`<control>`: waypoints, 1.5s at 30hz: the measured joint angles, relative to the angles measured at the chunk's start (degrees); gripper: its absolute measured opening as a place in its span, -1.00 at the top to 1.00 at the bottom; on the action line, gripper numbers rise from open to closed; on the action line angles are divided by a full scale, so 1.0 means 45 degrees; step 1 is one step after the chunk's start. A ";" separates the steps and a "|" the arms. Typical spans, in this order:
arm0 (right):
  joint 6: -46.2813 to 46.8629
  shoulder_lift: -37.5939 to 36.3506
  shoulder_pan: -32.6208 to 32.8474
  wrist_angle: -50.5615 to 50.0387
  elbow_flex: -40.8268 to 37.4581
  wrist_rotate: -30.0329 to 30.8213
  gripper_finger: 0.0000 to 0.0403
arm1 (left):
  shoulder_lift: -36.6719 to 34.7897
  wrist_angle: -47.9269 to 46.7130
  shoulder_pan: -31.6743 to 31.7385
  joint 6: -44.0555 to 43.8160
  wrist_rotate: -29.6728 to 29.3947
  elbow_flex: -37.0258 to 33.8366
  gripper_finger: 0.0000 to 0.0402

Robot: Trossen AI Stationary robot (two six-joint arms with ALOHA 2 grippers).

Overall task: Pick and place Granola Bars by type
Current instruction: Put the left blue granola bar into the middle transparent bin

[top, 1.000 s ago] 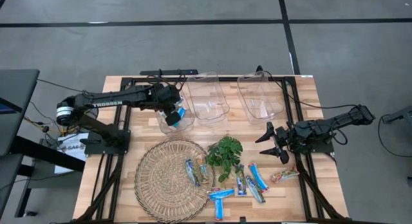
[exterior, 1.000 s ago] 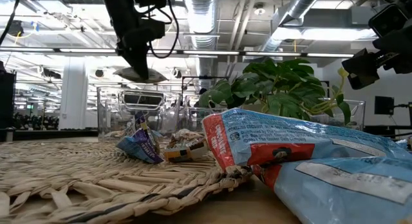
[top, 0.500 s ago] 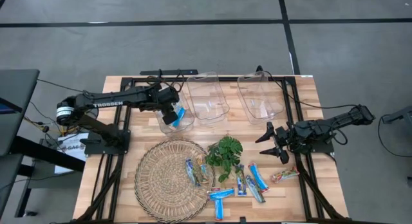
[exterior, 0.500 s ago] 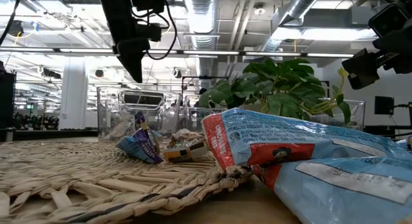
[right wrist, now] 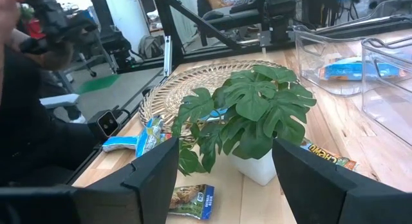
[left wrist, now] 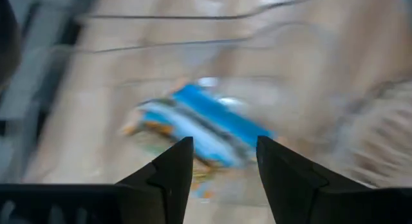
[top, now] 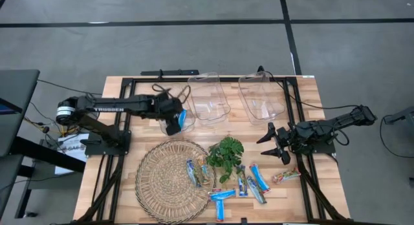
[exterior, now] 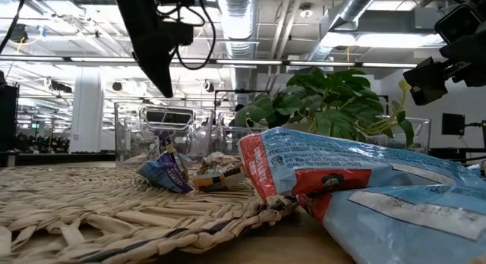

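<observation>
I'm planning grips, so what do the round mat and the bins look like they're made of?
The round mat looks like woven wicker or straw, matte tan, with coiled strands showing. The three bins seem to be clear, glossy plastic: the table shows through them.

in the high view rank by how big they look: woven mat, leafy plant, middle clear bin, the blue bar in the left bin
1. woven mat
2. middle clear bin
3. leafy plant, close to the bin, so unsure
4. blue bar

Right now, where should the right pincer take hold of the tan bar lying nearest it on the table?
Across its narrow width at mid-length, coming straight down: the tan bar lies flat on the table, clear of the blue bars, so both long edges look free for the open right pincer.
</observation>
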 joint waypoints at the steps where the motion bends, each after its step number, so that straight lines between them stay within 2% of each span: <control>1: 0.0000 0.0000 0.0002 0.0000 0.0000 -0.0002 -0.21 | 0.0000 0.0079 -0.0275 -0.0084 0.0311 0.0000 0.18; 7: 0.0000 -0.0002 -0.0001 0.0000 0.0000 -0.0002 -0.21 | 0.0000 0.0471 -0.2046 -0.1062 0.2096 0.0000 0.18; 13: 0.0000 0.0002 0.0002 -0.0001 0.0000 0.0000 -0.21 | 0.0000 0.0780 -0.4027 -0.1771 0.2408 0.0000 0.18; 16: 0.0000 0.0002 0.0002 0.0000 0.0000 0.0000 -0.21 | 0.0211 0.1022 -0.5087 -0.0885 0.2284 -0.0001 0.18; 24: 0.0000 -0.0020 0.0002 0.0013 -0.0005 -0.0002 -0.21 | 0.0913 0.1070 -0.7396 0.3285 0.1155 -0.0010 0.18; 31: 0.0000 0.0004 0.0002 0.0005 -0.0002 -0.0001 -0.21 | 0.2191 0.1969 -0.7726 0.5129 0.0841 -0.0010 0.18; 38: 0.0000 0.0002 -0.0002 0.0005 -0.0005 0.0002 -0.21 | 0.3550 0.3905 -0.7726 0.6981 0.0802 -0.0010 0.18; 45: 0.0000 0.0002 0.0002 0.0005 -0.0005 -0.0002 -0.21 | 0.4321 0.4719 -0.7546 0.7460 0.0697 -0.0010 0.18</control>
